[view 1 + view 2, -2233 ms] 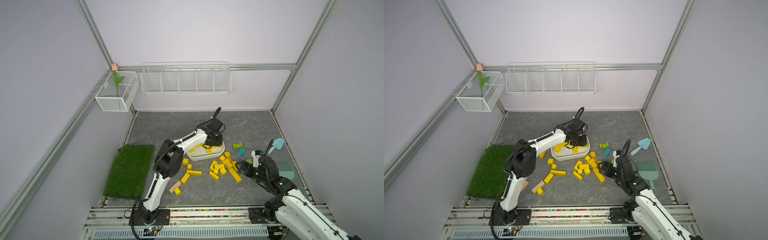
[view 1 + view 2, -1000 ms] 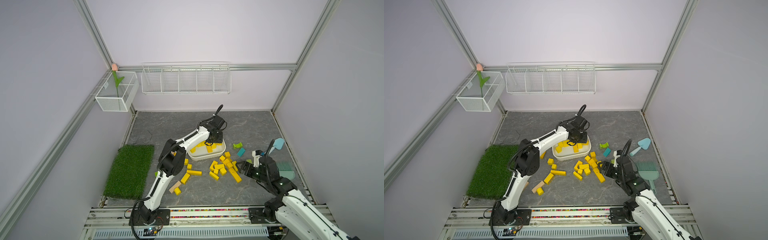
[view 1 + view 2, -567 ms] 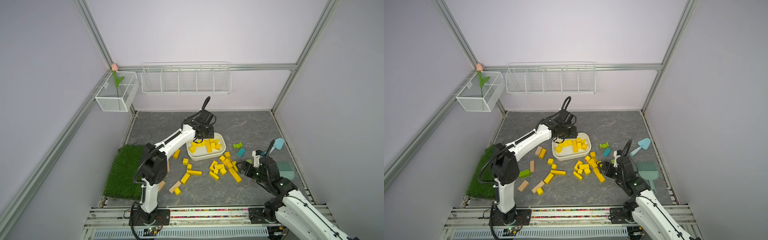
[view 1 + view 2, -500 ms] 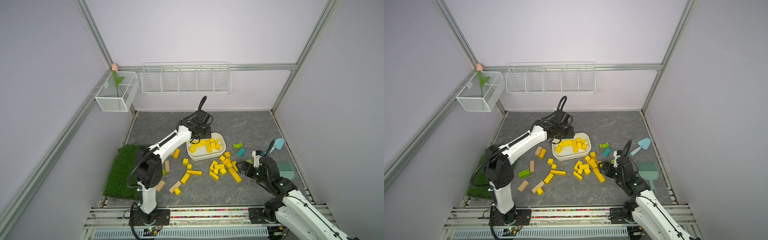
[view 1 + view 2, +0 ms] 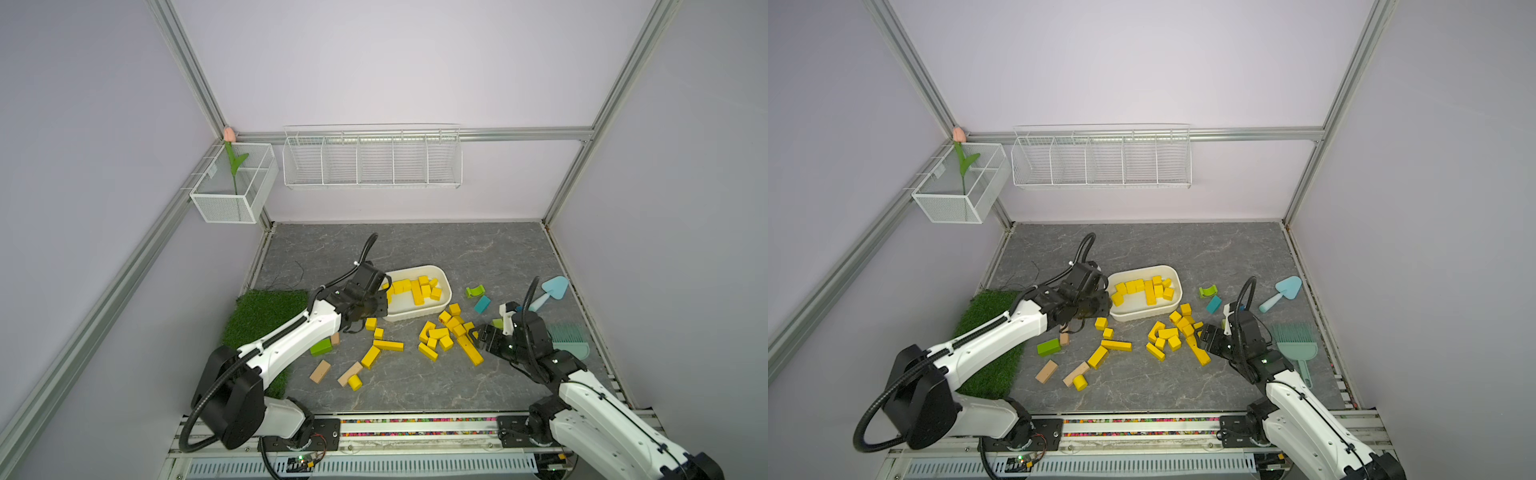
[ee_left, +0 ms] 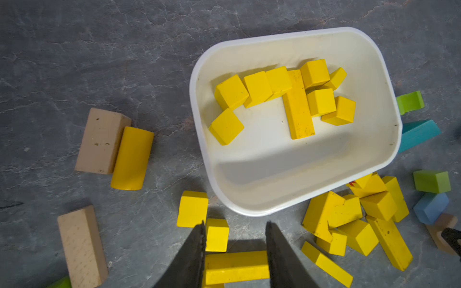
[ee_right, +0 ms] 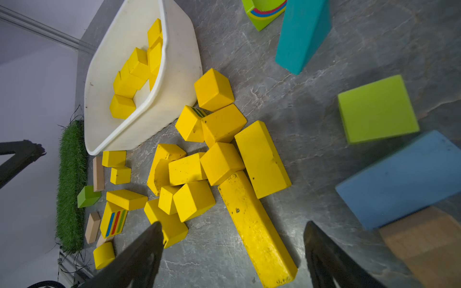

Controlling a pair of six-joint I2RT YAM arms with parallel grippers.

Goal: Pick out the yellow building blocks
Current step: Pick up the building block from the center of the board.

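Several yellow building blocks (image 5: 415, 289) (image 5: 1144, 289) (image 6: 296, 104) lie in a white tub (image 5: 415, 314) (image 5: 1142, 314) (image 6: 274, 162) (image 7: 174, 87). More of them form a loose heap (image 5: 446, 332) (image 5: 1173, 332) (image 7: 219, 159) in front of the tub. Others are scattered to its left, among them a cube (image 5: 371, 323) and a bar (image 5: 388, 345). My left gripper (image 5: 376, 307) (image 5: 1104, 305) (image 6: 235, 227) hangs at the tub's near-left corner, its jaws apart and empty above a small cube (image 6: 217, 234). Low at the heap's right edge, my right gripper (image 5: 480, 334) (image 5: 1206, 332) (image 7: 234, 224) is open wide astride a long yellow bar (image 7: 257, 229).
Tan blocks (image 5: 320, 371) and a green block (image 5: 321, 347) lie by the grass mat (image 5: 266, 316). A green arch (image 5: 475, 291) and teal block (image 5: 482, 304) sit right of the tub. A green cube (image 7: 376, 107) and blue block (image 7: 399, 179) flank my right gripper. A teal shovel (image 5: 550, 291) and brush (image 5: 569, 340) lie far right.
My left arm has swung from above the tub round its left end to its near-left corner, and its jaws have widened. The right arm has not moved.
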